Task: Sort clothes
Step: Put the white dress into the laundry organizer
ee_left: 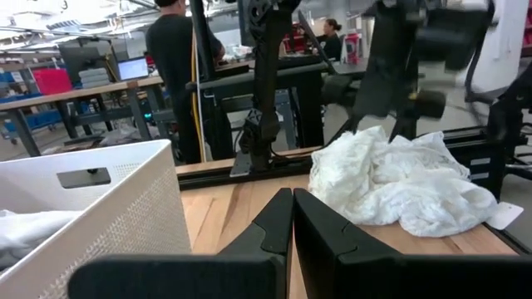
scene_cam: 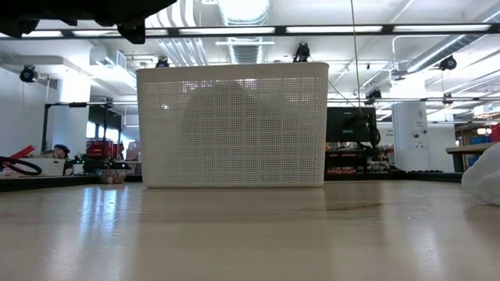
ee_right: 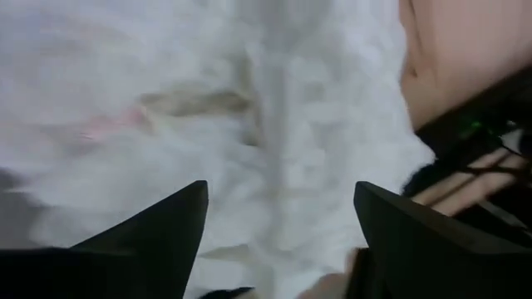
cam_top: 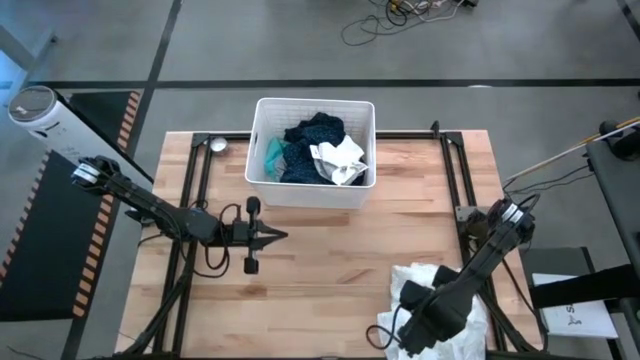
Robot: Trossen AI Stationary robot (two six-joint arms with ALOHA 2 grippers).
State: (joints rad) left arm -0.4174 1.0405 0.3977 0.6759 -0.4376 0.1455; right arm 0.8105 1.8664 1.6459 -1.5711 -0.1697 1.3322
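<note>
Where table ends, crumpled white garment [cam_top: 445, 300]

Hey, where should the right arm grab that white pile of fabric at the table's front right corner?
Pinch a raised fold near the top of the white pile, coming straight down. It lies as a crumpled, loose heap on the table, so folds stick up with no firm edge to take from the side. The right end effector is open directly over it.

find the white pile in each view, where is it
High: white pile at near right table edge, under the right gripper.
Low: sliver at far right edge.
Left wrist: right of centre.
Right wrist: fills the picture.
Shared landmark: basket.
</note>
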